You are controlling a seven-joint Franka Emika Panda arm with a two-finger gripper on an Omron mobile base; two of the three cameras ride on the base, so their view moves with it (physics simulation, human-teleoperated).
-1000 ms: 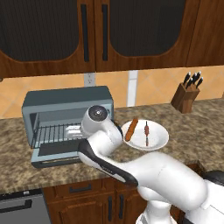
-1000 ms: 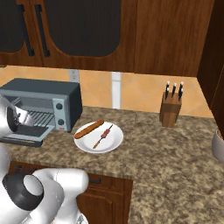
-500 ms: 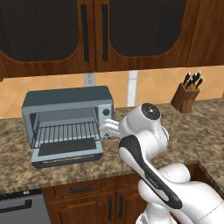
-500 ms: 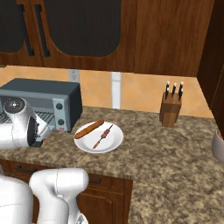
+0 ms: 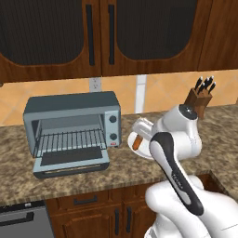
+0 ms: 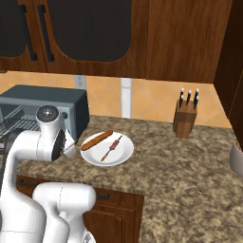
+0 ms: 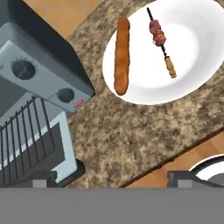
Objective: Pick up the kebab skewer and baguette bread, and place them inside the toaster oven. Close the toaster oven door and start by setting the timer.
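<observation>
On a white plate (image 7: 192,65) lie the orange-brown baguette bread (image 7: 121,56) and, beside it, the thin kebab skewer (image 7: 160,41) with dark meat chunks. My gripper (image 7: 113,180) hovers above the counter between the plate and the toaster oven (image 7: 30,57), open, with nothing between its fingers. In the right base view the baguette bread (image 6: 97,140) and kebab skewer (image 6: 111,147) rest just right of the arm. The blue-grey toaster oven (image 5: 74,123) has its door (image 5: 72,162) folded down, and the wire rack (image 5: 69,139) inside is bare. My arm covers most of the plate (image 5: 139,148) in the left base view.
A wooden knife block (image 6: 186,118) stands at the back right of the granite counter (image 6: 190,161). A pale pot (image 6: 236,159) sits at the right edge. Dark wood cabinets (image 5: 107,37) hang above. The counter's front edge (image 7: 188,153) runs close under the gripper.
The arm has swung right, from in front of the oven's opening to the plate's side. The gripper has stayed open. Food and oven have not moved.
</observation>
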